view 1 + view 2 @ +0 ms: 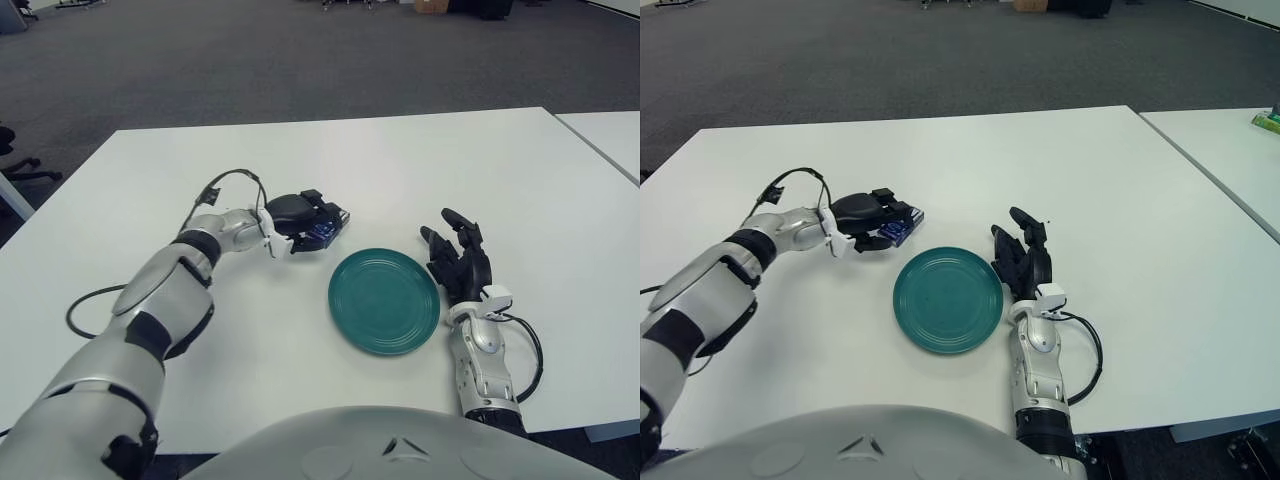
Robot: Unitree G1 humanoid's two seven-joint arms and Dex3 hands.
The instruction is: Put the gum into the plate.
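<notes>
The left hand [305,222] was open around the gum [327,236], a small blue pack that showed only at the hand's front edge, its blue end poking out from under the dark fingers [318,205]. The fingers reached over the top of the pack while the thumb side came in from below, so the pack lay between them, not yet gripped; whether it was clear of the table [330,150] or still touching it could not be told. The hand sat low and flat, which suits a thin pack that has to be taken from above and from the side.

The hand was just beside the upper-left rim of the green plate [350,320], apart from it, and the gum was not yet over the dish. Judging from this, the carry to the plate remained, a short move toward the robot's right.

The left arm reached forward and inward across the table, forearm nearly level, wrist turned so the palm faced down and toward the plate.

The right hand [458,262] showed just beside the plate's right rim, fingers spread and holding nothing, idle.
</notes>
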